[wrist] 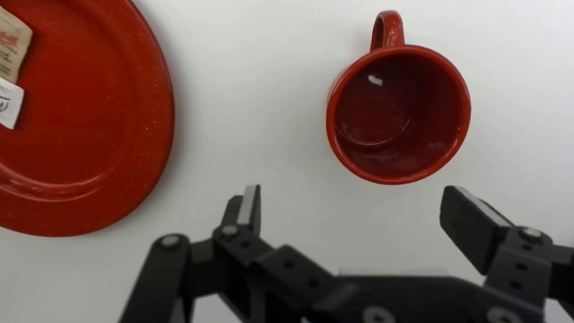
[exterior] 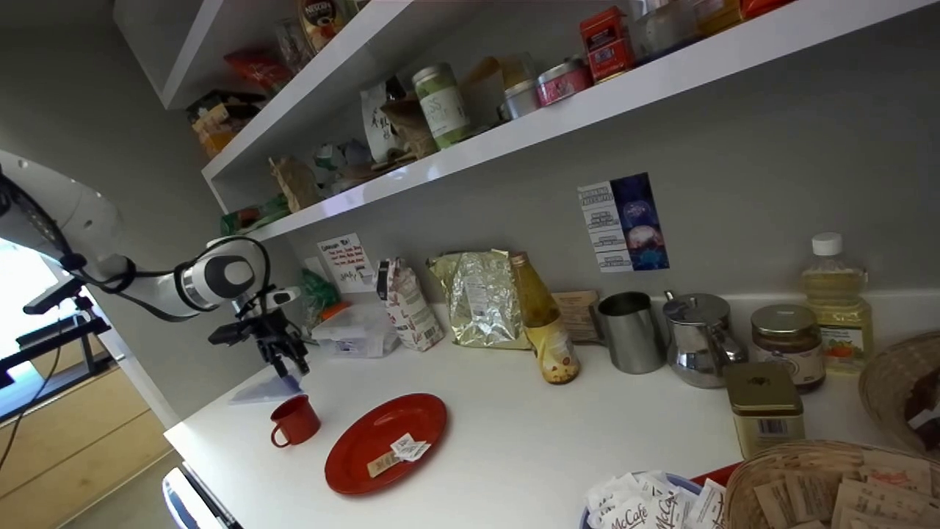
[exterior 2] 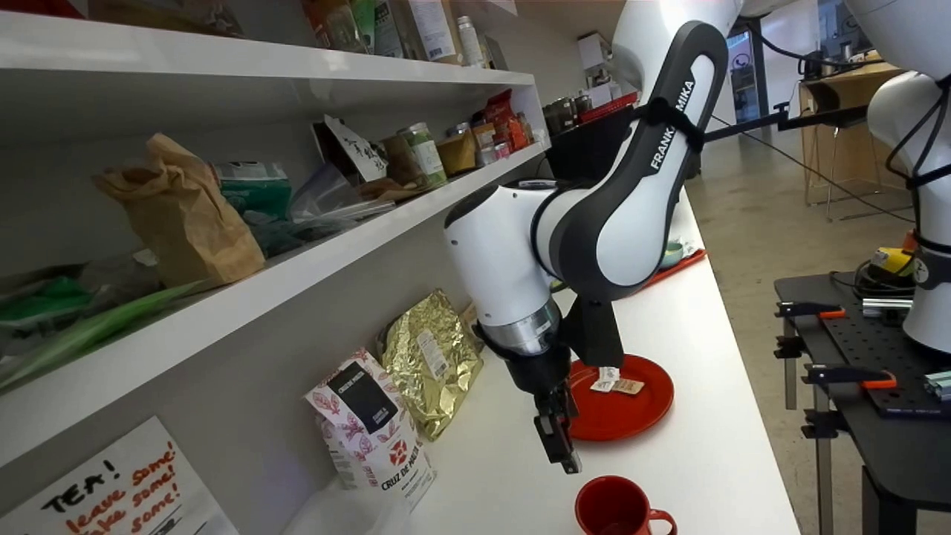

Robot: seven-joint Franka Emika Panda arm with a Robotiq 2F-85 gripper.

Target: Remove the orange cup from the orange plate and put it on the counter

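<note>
The orange cup [exterior: 299,420] stands upright on the white counter [exterior: 514,448], beside the orange plate [exterior: 346,459] and apart from it. The cup also shows in an exterior view [exterior 2: 611,507] and in the wrist view [wrist: 394,116], with its handle toward the top of that view. It looks empty inside. The plate [wrist: 98,134] is at the left of the wrist view and holds paper packets [exterior 2: 608,379]. My gripper [wrist: 352,197] is open with nothing between its fingers. It hangs above the counter near the cup, on the side opposite the handle, not touching it.
A clear plastic tub [exterior: 356,330], a patterned paper bag [exterior: 410,305], a gold foil bag [exterior: 481,301] and a bottle [exterior: 547,330] line the wall. Metal jugs [exterior: 631,334] and baskets [exterior: 793,455] stand farther along. A loaded white shelf [exterior: 455,158] overhangs the counter.
</note>
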